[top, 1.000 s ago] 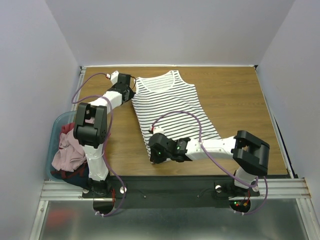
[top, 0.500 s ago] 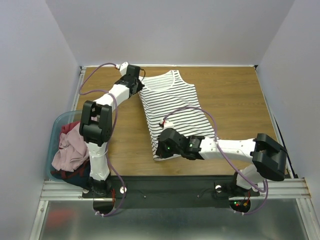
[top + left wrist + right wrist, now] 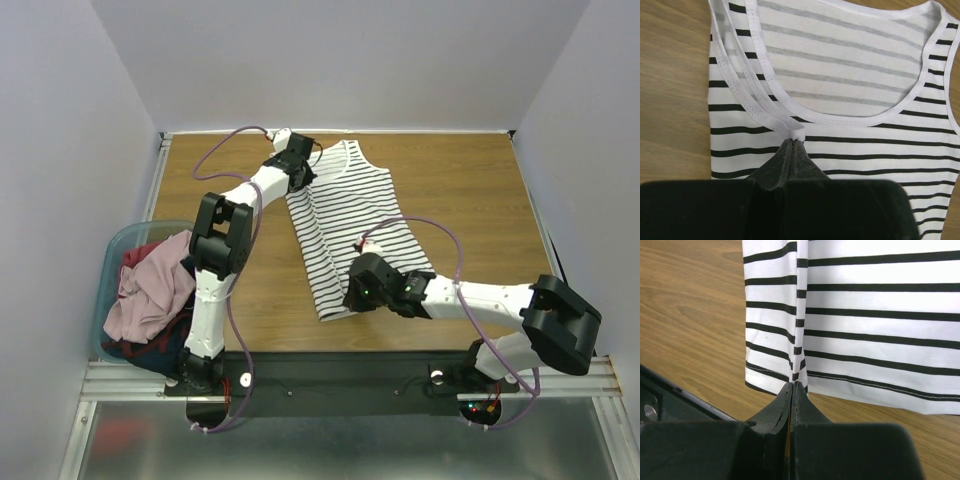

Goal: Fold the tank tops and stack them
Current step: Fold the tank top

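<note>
A white tank top with thin black stripes [image 3: 345,215] lies lengthwise on the wooden table [image 3: 470,190], its left side folded in toward the middle. My left gripper [image 3: 303,172] [image 3: 795,141] is shut on the white shoulder strap [image 3: 765,112] near the neckline. Down at the hem, my right gripper [image 3: 358,297] [image 3: 793,383] is shut on the folded bottom corner [image 3: 797,367] of the striped top. More tank tops, a dusty pink one [image 3: 145,290] over dark red and navy cloth, sit heaped in a tub at the left.
The translucent light-blue tub [image 3: 112,262] stands at the table's left edge beside the left arm's base. Purple cables loop over both arms. Grey walls close in on three sides. Bare wood shows to the right of the striped top.
Both grippers have travelled rightward, dragging the striped top's left edge over itself. The top now looks narrower, with its left side folded inward.
</note>
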`<act>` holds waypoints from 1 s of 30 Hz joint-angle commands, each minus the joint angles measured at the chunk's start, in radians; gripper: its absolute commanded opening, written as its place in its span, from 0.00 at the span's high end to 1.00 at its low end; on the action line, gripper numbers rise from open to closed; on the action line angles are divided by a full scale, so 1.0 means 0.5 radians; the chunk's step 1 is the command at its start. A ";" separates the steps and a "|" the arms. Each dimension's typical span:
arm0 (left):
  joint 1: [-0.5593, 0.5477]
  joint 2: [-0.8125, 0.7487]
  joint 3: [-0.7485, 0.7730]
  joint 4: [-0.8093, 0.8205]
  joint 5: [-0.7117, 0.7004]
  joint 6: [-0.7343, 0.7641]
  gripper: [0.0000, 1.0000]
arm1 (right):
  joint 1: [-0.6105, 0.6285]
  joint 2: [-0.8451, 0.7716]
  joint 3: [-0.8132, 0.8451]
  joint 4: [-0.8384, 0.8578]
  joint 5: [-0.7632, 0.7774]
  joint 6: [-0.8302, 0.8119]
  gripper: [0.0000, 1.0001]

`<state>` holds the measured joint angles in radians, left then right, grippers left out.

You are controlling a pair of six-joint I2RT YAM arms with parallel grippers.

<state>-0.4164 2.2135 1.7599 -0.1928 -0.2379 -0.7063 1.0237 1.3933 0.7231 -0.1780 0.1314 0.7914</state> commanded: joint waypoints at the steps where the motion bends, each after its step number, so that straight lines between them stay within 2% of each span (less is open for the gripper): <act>1: -0.048 0.015 0.174 -0.016 -0.083 -0.026 1.00 | -0.035 -0.102 -0.059 0.009 0.056 0.025 1.00; 16: -0.118 0.193 0.376 -0.059 -0.064 -0.032 1.00 | -0.118 -0.145 -0.216 0.009 0.197 0.062 0.99; 18: -0.121 0.218 0.383 -0.056 -0.040 -0.017 1.00 | -0.118 -0.142 -0.222 0.009 0.210 0.065 0.97; 20: -0.127 0.224 0.380 -0.044 -0.009 -0.002 0.94 | -0.118 -0.145 -0.222 0.006 0.213 0.068 0.89; 21: -0.124 0.206 0.355 -0.032 -0.003 0.004 0.88 | -0.118 -0.154 -0.219 0.006 0.213 0.068 0.85; 22: -0.124 0.193 0.337 0.008 0.009 0.010 0.77 | -0.118 -0.182 -0.216 0.003 0.213 0.062 0.80; 23: -0.127 0.172 0.315 0.033 0.022 0.017 0.73 | -0.115 -0.203 -0.210 -0.003 0.213 0.059 0.69; 26: -0.128 0.086 0.245 0.128 0.058 0.060 0.63 | -0.118 -0.298 -0.152 -0.113 0.262 0.034 0.51; 30: -0.124 0.019 0.260 0.152 0.089 0.087 0.61 | -0.115 -0.363 -0.017 -0.310 0.442 -0.027 0.45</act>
<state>-0.4778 2.3383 1.8904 -0.1699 -0.2050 -0.6910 0.9680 1.2533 0.6292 -0.2562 0.2520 0.8066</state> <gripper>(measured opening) 0.386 0.547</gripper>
